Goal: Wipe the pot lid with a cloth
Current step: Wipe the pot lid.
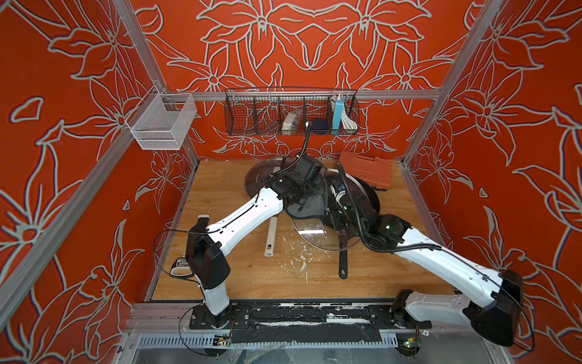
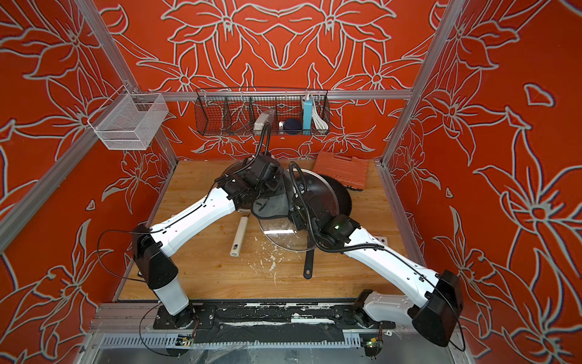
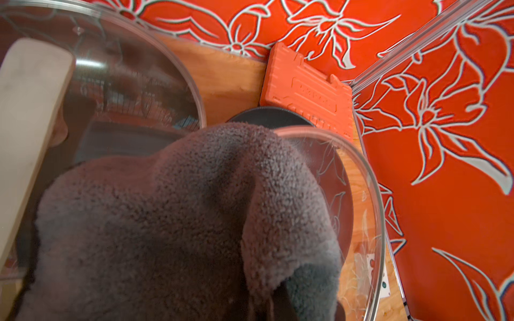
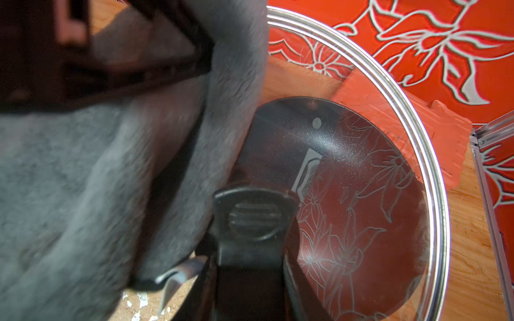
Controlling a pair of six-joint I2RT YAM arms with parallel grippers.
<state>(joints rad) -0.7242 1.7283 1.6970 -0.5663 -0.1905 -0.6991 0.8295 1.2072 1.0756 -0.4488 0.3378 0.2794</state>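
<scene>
The pot lid [image 1: 256,179] [image 2: 231,171], clear glass with a cream-white bar handle [image 3: 30,111], lies flat at the back of the table, partly under my left wrist. My left gripper [image 1: 302,195] is shut on the dark grey cloth [image 1: 310,201] [image 3: 167,222], which hides its jaws. The cloth hangs between the pot lid and a second glass lid [image 1: 324,234] [image 4: 361,194], draped against that lid's edge. My right gripper [image 4: 251,278] is shut on that lid's black handle [image 4: 253,219] and holds it tilted over a black pan [image 1: 368,195].
The pan's long handle [image 1: 343,264] points toward the front. The cream-white handle of another pan, under the flat lid, points to the front, left of the tilted lid. An orange-red case [image 1: 367,170] leans at the back right corner. A black wire basket [image 1: 291,113] and a white mesh basket [image 1: 160,121] hang on the walls.
</scene>
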